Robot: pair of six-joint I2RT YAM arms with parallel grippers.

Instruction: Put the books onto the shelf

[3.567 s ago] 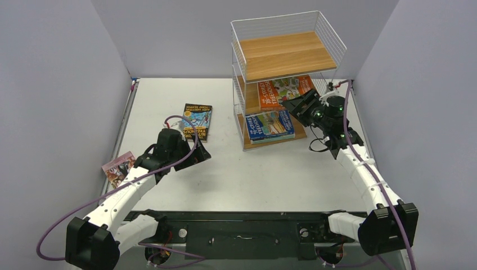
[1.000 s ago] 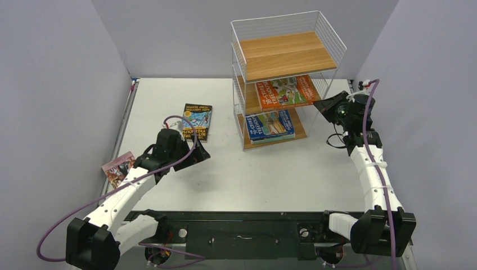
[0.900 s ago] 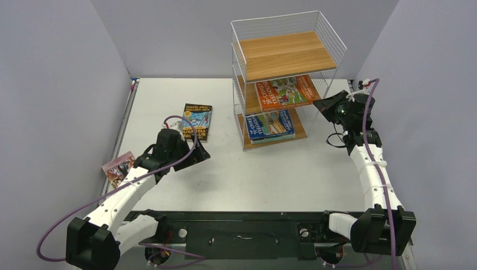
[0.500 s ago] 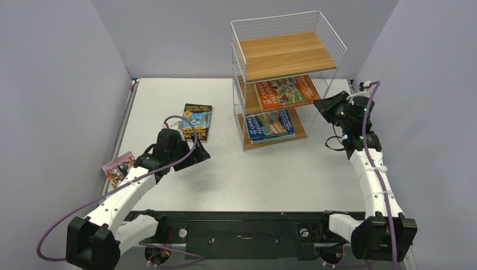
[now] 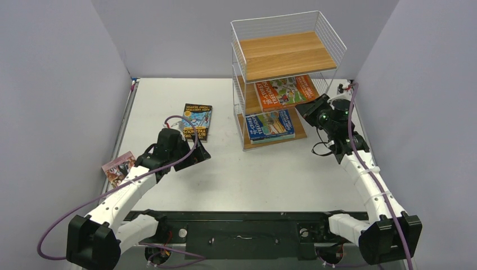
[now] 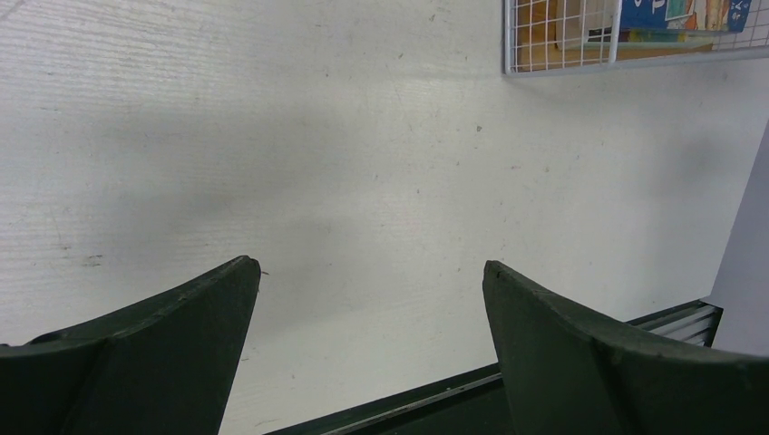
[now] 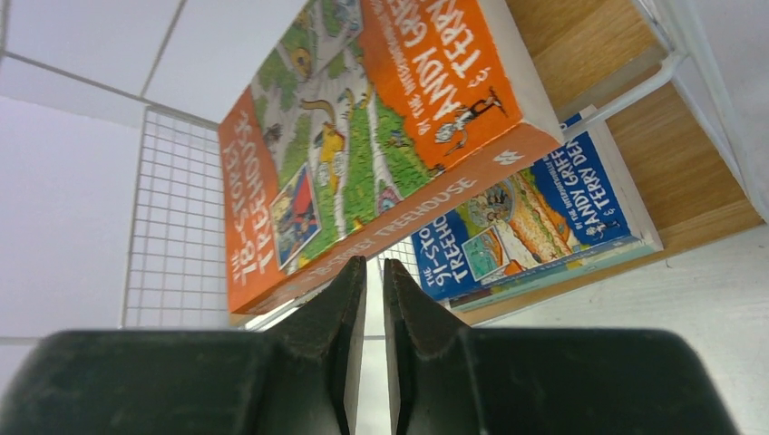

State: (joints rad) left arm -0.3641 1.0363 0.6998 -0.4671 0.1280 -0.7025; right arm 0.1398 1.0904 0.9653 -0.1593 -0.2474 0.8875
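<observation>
Orange book [image 7: 363, 136] cover: "…8-STOR… TREEHOU…" in white, first digit unsure; "ANDY GRI…" and "TERRY" at the other end. Small line above the names too fine to read. Spine: "TREEHOUSE". Blue book [image 7: 544, 217] cover: "91-STO… TREEHO…", "ANDY GRIFF…", "TERRY DE…", rest hidden under orange book. Dark book [image 5: 197, 121] on worktop [image 5: 270, 174]: yellow title lines, upside down, too small to read. Pink book [image 5: 118, 167]: nothing legible.

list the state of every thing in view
shelf, upright
orange book, flat on the middle tier
blue book, flat on the bottom tier
dark book, flat on the table
pink book, at the table's left edge
left pincer, open, holding nothing
right pincer, nearly shut, holding nothing
</observation>
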